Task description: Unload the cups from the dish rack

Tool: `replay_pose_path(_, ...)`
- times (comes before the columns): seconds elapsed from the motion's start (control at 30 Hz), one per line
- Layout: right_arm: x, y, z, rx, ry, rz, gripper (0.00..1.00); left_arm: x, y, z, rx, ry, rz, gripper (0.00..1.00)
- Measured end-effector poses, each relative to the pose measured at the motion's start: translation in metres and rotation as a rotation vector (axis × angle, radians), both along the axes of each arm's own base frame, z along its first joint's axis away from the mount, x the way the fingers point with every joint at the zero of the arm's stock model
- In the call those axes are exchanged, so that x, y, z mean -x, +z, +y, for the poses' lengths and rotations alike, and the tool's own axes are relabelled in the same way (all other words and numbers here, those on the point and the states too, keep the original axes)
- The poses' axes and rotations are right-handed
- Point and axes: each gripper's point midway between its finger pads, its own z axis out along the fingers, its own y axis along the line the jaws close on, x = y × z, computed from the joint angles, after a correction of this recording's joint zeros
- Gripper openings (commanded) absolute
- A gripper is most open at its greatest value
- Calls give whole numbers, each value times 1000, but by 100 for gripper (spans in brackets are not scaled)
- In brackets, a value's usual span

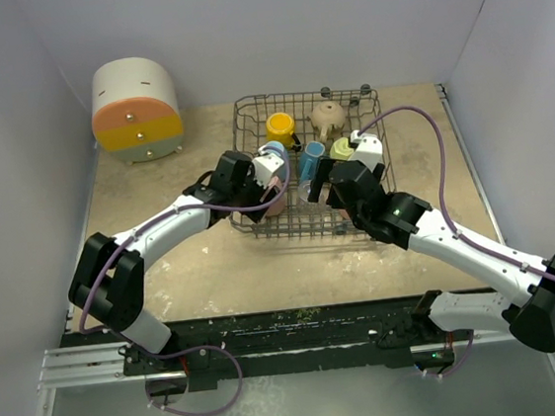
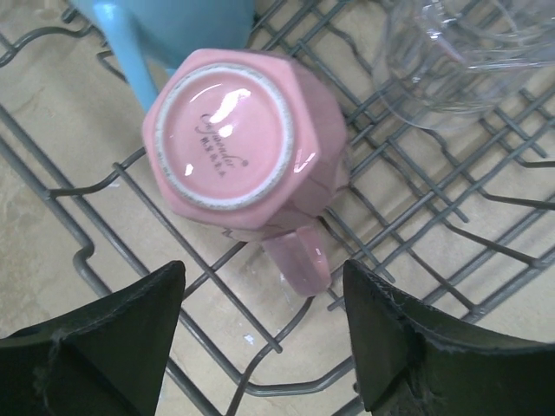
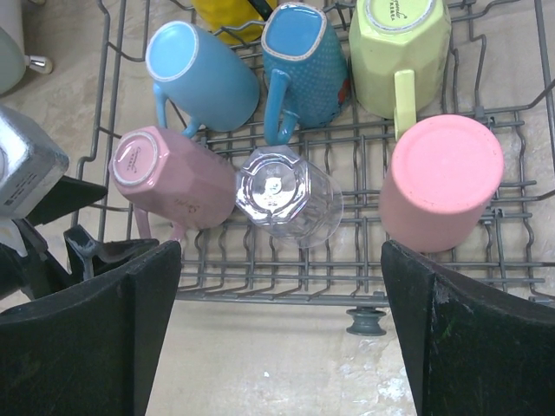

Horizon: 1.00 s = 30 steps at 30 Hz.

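Note:
The dish rack (image 1: 295, 95) stands at the table's middle back. It holds a yellow mug (image 1: 280, 126), a tan mug (image 1: 328, 115), two blue mugs (image 1: 272, 154) (image 1: 313, 155) and a yellow-green mug (image 1: 340, 149). My left gripper (image 1: 271, 184) is open over the rack's near left corner. In its wrist view its jaws (image 2: 260, 286) flank the handle of the upturned pink mug (image 2: 230, 139) without touching it. My right gripper (image 3: 279, 269) is open above the rack's near edge, facing the clear glass (image 3: 286, 195), the pink mug (image 3: 160, 178) and the salmon tumbler (image 3: 442, 178).
A white, orange and yellow drawer box (image 1: 135, 112) stands at the back left. White walls close in the left, back and right sides. Both wrists crowd the rack's near side; the left gripper shows in the right wrist view (image 3: 35, 199). A rack foot (image 3: 364, 321) rests on the table.

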Motion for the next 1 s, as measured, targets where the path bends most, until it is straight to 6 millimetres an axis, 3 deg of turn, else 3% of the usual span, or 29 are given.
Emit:
replay_pose_path(0.17, 1, 0, 1, -9, 1, 2, 96, 8, 0, -10, 40, -51, 32, 71)
replay_pose_path(0.37, 2, 2, 2, -16, 6, -2, 94, 13, -9, -15, 52, -73, 74, 51)
replay_pose_path(0.57, 3, 9, 2, -32, 9, -17, 91, 10, -28, -10, 5, -40, 111, 47)
replay_pose_path(0.77, 5, 9, 4, -34, 20, -17, 90, 9, -32, -5, 3, 0, 126, 34)
replay_pose_path(0.93, 10, 14, 9, -47, 40, -27, 89, 7, -33, -4, 26, 32, 142, 34)
replay_pose_path(1.0, 11, 16, 12, -55, 48, -34, 89, 7, -33, -3, 40, 43, 150, 40)
